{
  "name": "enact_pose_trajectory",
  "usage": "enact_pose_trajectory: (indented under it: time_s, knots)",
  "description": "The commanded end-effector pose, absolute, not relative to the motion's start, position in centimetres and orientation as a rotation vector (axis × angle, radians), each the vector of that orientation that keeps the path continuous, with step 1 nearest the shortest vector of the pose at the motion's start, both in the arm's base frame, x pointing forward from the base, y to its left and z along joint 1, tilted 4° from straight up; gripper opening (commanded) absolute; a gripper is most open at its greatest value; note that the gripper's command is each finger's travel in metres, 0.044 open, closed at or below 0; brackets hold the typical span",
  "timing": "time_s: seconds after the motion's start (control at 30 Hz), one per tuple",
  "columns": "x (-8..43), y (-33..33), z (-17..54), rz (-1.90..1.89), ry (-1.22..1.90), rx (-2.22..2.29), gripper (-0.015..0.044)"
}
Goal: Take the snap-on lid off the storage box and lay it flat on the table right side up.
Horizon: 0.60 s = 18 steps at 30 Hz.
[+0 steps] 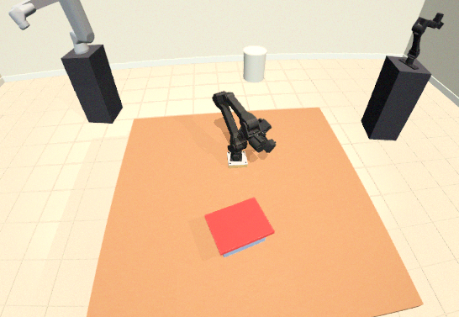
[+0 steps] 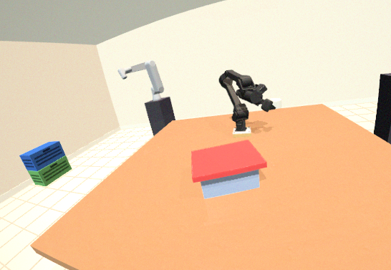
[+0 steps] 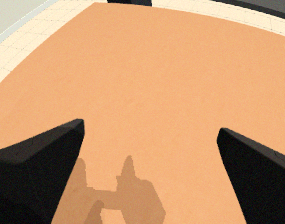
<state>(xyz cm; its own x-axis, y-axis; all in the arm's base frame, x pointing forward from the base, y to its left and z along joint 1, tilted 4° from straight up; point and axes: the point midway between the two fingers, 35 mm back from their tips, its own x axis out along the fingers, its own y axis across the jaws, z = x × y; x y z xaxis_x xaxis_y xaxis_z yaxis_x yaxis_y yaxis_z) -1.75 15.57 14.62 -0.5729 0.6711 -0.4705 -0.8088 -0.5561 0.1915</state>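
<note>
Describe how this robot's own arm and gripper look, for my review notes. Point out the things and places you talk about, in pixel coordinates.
The arm [image 1: 239, 115] [image 2: 233, 94] is matte black, with chunky, angular links and rounded joints, on a small white base plate [image 1: 230, 164] [image 2: 235, 132]. The gripper [image 3: 153, 131] has two black, wedge-shaped fingers narrowing to blunt tips. I can't make out any cables or markings.

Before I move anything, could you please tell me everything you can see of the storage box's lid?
The lid is a plain red, rectangular slab with a flat top and a short rim, with no handle visible; it looks like plastic, though that is uncertain. It lies level on the pale blue box, overhanging its visible side, and sits askew to the edges of the orange table. Only the box appears to touch it.
</note>
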Motion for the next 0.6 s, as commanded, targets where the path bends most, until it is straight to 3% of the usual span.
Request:
enact_pose_trajectory:
  time_s: [0.0,0.17,0.4,0.57]
  knots:
    - [-1.7,15.6,14.8,2.159,0.493,-0.436,0.0374]
    - [-1.4,15.5,19.0,2.152,0.517,-0.435,0.0243]
    - [-1.2,15.6,19.5,2.143,0.516,-0.434,0.0235]
    - [3.6,16.2,18.3,1.851,0.792,-0.333,0.0235]
